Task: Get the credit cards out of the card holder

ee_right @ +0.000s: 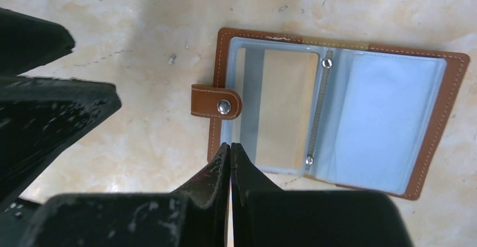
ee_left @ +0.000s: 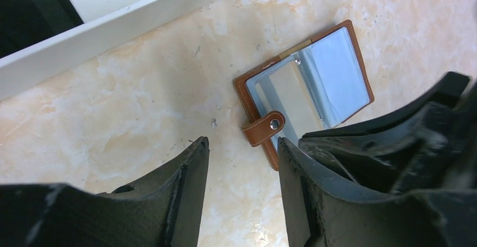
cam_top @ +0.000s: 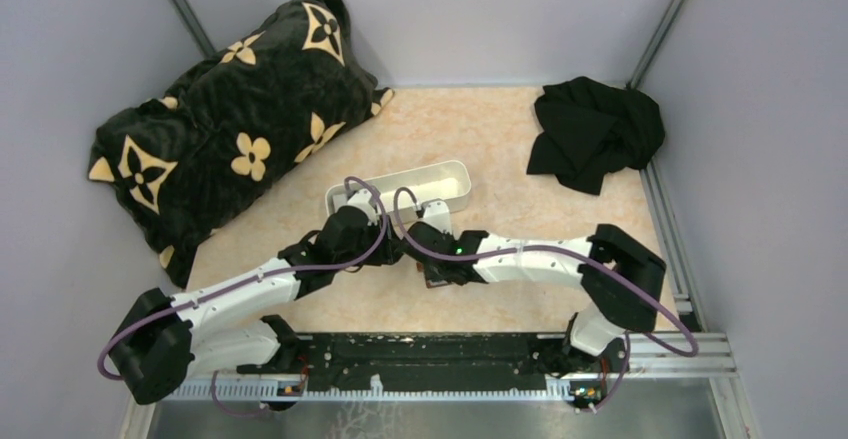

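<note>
a: what's at the back left corner of the bench (cam_top: 480, 129)?
b: a black pillow (cam_top: 235, 124) with cream flowers, leaning on the walls there.
a: and the left gripper (ee_left: 242, 141)?
b: its jaws stand partly apart, with nothing between them but bare bench. the tips sit just short of the card holder (ee_left: 315, 84).
a: where does that lie?
b: flat and open near the middle of the bench, on the near side of the white tray (cam_top: 452, 197), apart from it. brown leather rim, blue-grey sleeves facing up, and its strap (ee_right: 216, 102) with the metal snap is folded in over one side.
a: any credit cards showing?
b: i can't pick one out for sure through the sleeves.
a: the right gripper (ee_right: 230, 146)?
b: jaws pressed fully together, with the tips at the holder's near edge by the strap half. whether they pinch anything thin, i can't tell.
a: and the back right corner?
b: a crumpled black cloth (cam_top: 595, 134).
</note>
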### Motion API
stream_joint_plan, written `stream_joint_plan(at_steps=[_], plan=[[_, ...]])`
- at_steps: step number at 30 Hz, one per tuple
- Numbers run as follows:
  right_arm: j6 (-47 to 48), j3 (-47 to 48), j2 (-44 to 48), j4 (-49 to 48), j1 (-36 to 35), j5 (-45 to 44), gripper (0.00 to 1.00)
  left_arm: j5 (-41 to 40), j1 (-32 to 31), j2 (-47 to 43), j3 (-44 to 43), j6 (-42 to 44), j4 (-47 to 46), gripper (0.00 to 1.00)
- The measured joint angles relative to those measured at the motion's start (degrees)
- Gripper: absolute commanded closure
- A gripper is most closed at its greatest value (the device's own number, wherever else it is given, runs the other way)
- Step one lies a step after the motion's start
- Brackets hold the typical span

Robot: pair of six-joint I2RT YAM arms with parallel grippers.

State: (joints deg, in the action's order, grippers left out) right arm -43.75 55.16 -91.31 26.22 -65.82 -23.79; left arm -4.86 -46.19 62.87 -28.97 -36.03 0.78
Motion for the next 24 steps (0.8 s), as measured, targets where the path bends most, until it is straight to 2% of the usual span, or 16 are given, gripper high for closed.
stream_joint_plan(at_steps=[6,10,13,19,24], plan=[[-0.3,-3.8,7.1,-2.6,1.7,1.2,1.00,0.5,0.0,0.0,0.0,0.1,-0.4,0.45],[-0.1,-3.9,7.8,-1.9,2.4,0.9,0.65,0.7,0.0,0.0,0.0,0.1,-0.6,0.45],[1.2,-1.7,5.0,1.0,1.9,0.0,0.52,0.8,0.0,0.2,0.0,0.1,-0.7,0.45],[2.8,3.4,-3.7,2.2,0.7,-0.2,0.50,0.9,0.0,0.3,0.0,0.1,-0.8,0.45],[2.8,3.5,-5.9,2.1,0.6,0.1,0.51,0.8,0.1,0.3,0.0,0.1,-0.7,0.46]])
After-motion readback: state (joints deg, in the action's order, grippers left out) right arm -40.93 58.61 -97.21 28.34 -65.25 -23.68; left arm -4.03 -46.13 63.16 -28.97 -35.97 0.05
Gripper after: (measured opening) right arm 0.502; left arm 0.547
